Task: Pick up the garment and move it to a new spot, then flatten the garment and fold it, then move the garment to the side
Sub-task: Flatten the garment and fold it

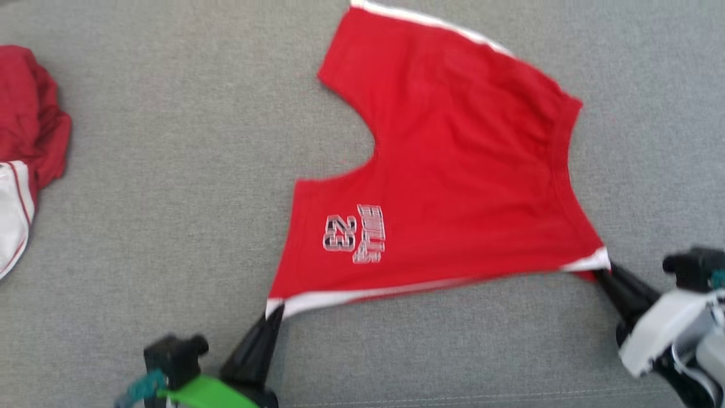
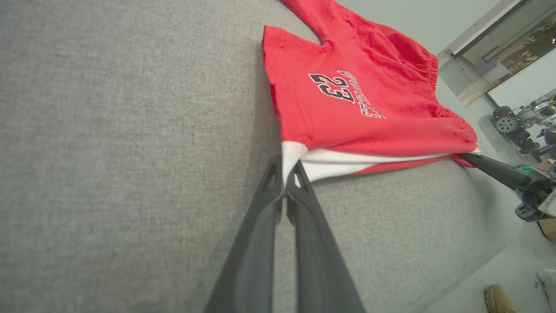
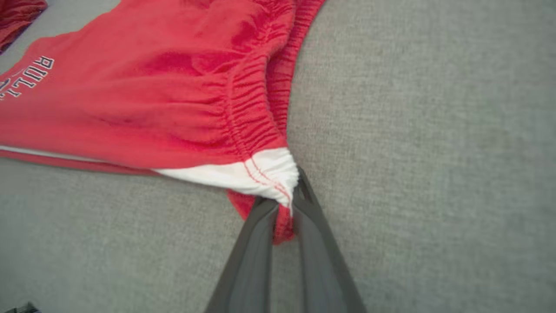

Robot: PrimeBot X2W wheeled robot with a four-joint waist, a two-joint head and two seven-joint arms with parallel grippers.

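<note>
Step in hand: flattening. I hold the garment [image 1: 453, 158] by both ends of its near, white-banded edge, which runs taut between my hands.
Left hand [image 1: 273, 313]: clenched on the white corner at the hem end of that edge. In the left wrist view the fingertips pinch the cloth between them.
Right hand [image 1: 604, 273]: clenched on the gathered white corner at the elastic band, with a fold of red cloth caught between the fingers.
Garment position: middle of the grey fabric surface [image 1: 170, 170], spread mostly flat, printed number facing up. I cannot tell whether the near edge is lifted.
Other item: a darker red piece with a white panel [image 1: 28, 113] lies well apart on my left and has no part in this step.
Progress (judgement): the spreading is well along; folding and moving to the side are not yet done.
Next move (judgement): make sure both corners are down together under equal tension, let go only once the edge lies flat, then take new grips for the fold.
Risk (judgement): an uneven pull would skew the cloth — wrinkles near the elastic band would carry into the fold.
</note>
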